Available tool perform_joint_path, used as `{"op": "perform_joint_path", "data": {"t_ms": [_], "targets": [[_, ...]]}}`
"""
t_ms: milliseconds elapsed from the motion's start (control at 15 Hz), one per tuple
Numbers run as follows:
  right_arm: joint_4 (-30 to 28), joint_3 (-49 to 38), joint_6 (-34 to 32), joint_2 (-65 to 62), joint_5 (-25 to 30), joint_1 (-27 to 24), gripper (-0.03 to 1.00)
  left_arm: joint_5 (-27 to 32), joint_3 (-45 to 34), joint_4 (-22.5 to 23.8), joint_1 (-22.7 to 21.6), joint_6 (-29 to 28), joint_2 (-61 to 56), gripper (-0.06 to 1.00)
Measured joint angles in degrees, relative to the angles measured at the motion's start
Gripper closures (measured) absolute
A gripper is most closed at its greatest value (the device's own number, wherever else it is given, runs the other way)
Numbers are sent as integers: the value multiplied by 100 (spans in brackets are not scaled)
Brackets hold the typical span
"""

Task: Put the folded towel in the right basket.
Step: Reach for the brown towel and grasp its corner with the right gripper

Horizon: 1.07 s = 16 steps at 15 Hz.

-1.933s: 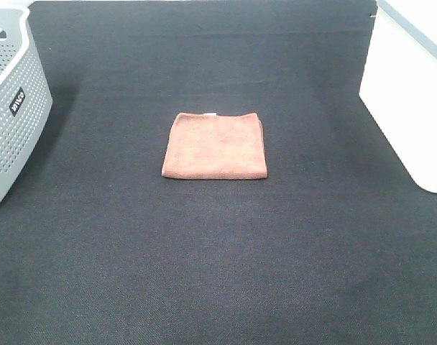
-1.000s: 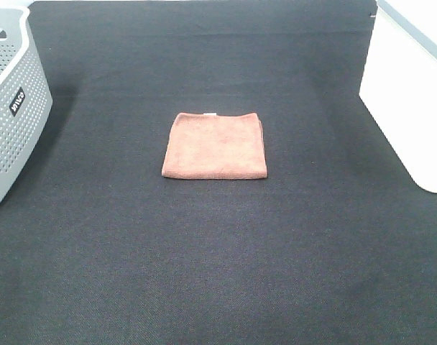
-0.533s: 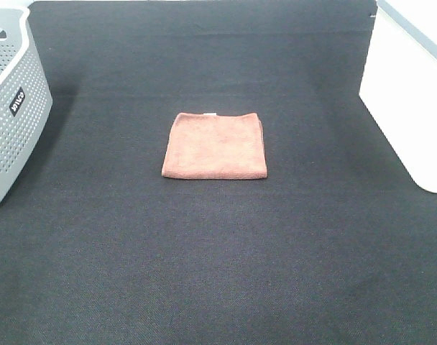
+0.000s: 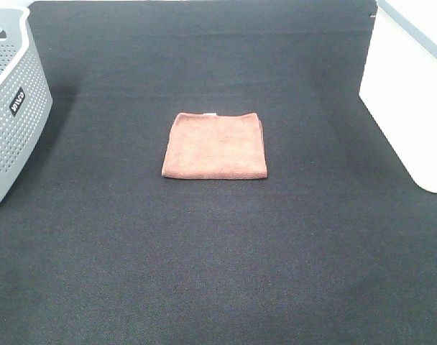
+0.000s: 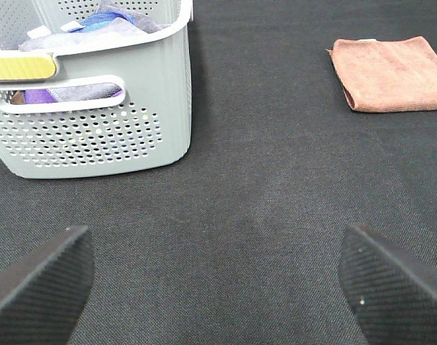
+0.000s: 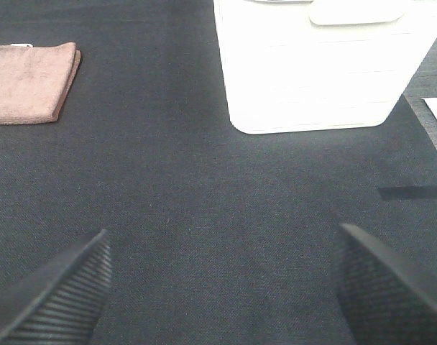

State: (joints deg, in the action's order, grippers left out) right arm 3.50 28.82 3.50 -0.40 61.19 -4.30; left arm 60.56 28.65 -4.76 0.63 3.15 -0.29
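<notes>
While neither arm is showing in the high view, the folded towel (image 4: pixel 214 145) is lying flat near the middle of the dark worktop (image 4: pixel 218 273). The white right basket (image 4: pixel 409 93) is standing at about three o'clock from it and a grey perforated basket (image 4: pixel 14 108) is sitting at nine o'clock, both well apart from the cloth. A small dark label (image 4: pixel 16 101) on the grey wall is carrying white lettering too small to read with certainty. From the left wrist, the left pincer (image 5: pixel 218 280) is hanging with its fingers wide apart over bare worktop, gripping nothing; the grey basket is holding mixed cloths nearby, and the towel is lying well beyond. From the right wrist, the right pincer (image 6: pixel 222 287) is likewise gaping and empty, facing the white basket with the towel off to one side. I am judging the towel light, soft and floppy, likely to unfold if lifted by one layer, so pinching through the thick folded edge nearest the right basket is looking safest.
</notes>
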Motion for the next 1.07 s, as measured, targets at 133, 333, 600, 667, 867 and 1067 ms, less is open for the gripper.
{"op": "perform_joint_path", "data": {"t_ms": [133,333,600,667,867,1067], "targets": [[0,0,0,0,0,0,18,0,0,0,0,0,0,7],[0,0,0,0,0,0,18,0,0,0,0,0,0,7],[0,0,0,0,0,0,18,0,0,0,0,0,0,7],[0,0,0,0,0,0,18,0,0,0,0,0,0,7],[0,0,0,0,0,0,18,0,0,0,0,0,0,7],[0,0,0,0,0,0,18,0,0,0,0,0,0,7]]}}
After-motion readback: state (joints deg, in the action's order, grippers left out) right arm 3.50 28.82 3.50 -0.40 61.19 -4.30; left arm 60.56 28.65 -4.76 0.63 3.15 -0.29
